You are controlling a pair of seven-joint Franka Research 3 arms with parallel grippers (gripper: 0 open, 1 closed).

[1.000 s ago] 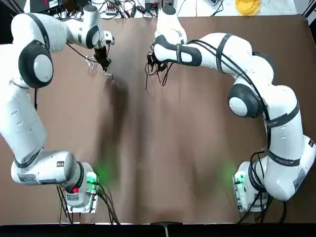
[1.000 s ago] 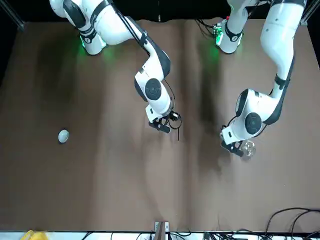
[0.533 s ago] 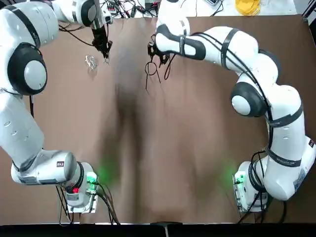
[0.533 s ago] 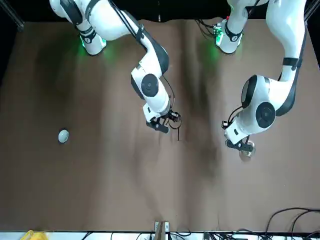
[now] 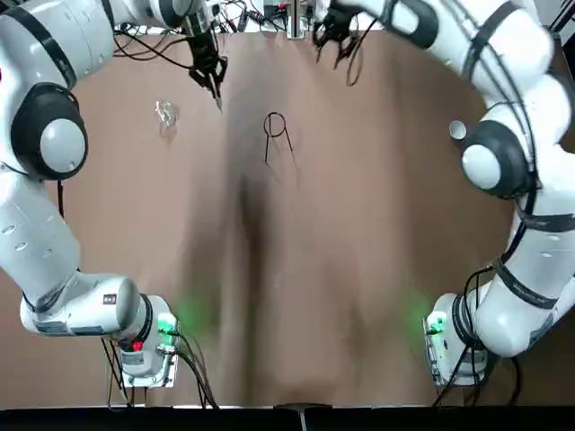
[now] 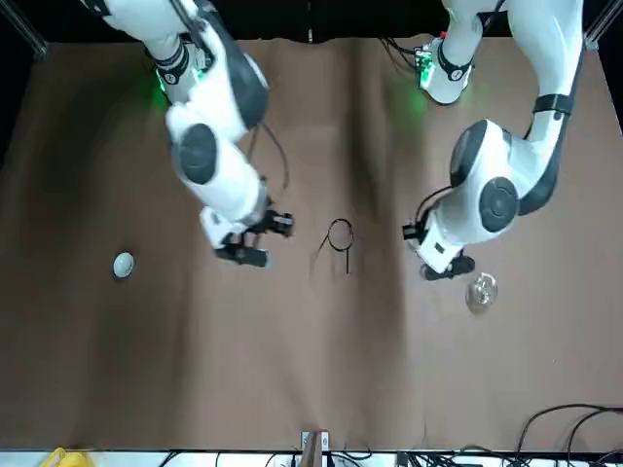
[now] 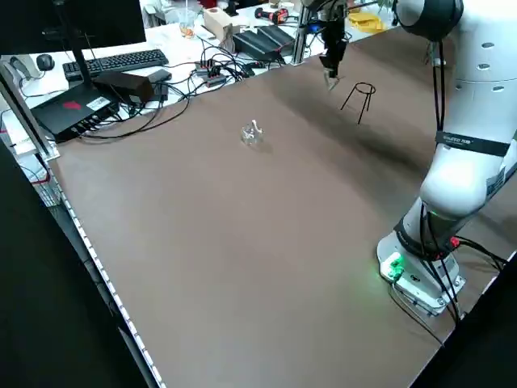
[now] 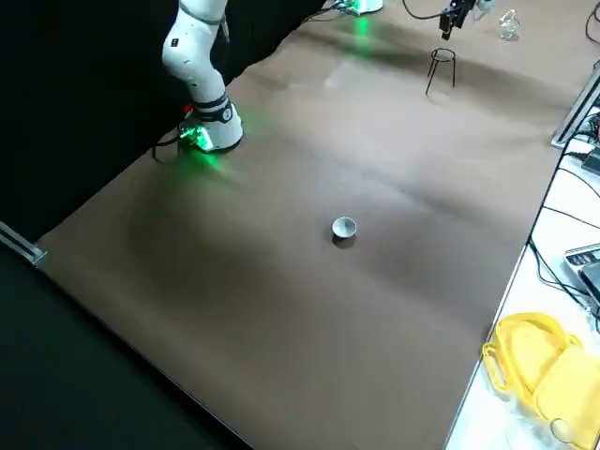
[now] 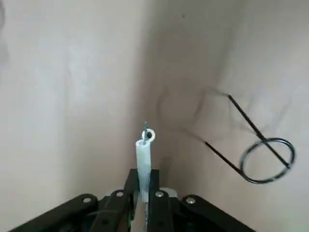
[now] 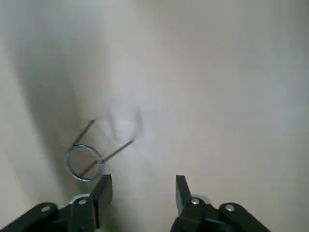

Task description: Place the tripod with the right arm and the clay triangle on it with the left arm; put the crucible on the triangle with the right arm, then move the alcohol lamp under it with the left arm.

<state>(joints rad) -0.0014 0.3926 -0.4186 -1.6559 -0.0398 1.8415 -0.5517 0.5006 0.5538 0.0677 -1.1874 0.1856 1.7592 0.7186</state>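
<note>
Looking down at a plain brown table [image 5: 314, 269] here. Seeing the left pincer [image 5: 216, 85] hanging above the far part, a little to the left of the tripod [image 5: 275, 126] and not touching it. Clamping tight on the triangle [image 9: 143, 152], per the wrist cam. Spotting the right pincer [image 5: 337, 36] up by the far edge, off to the tripod's right, fingers [image 10: 104, 191] spread apart and gripping nothing.

Tripod-wise: standing upright on its three legs around the far middle of the table, ring on top, sitting bare. Showing up in both wrist views too.

Noticing the lamp [image 5: 165, 113] resting on the table over on the left, beyond the left pincer and well apart from the tripod.

Finding the crucible [image 5: 458, 131] way over on the right side, sitting alone on the table, well apart from both pincers.

Triangle: dangling edge-on from the left fingertips, above the table, beside the tripod rather than on it.
</note>
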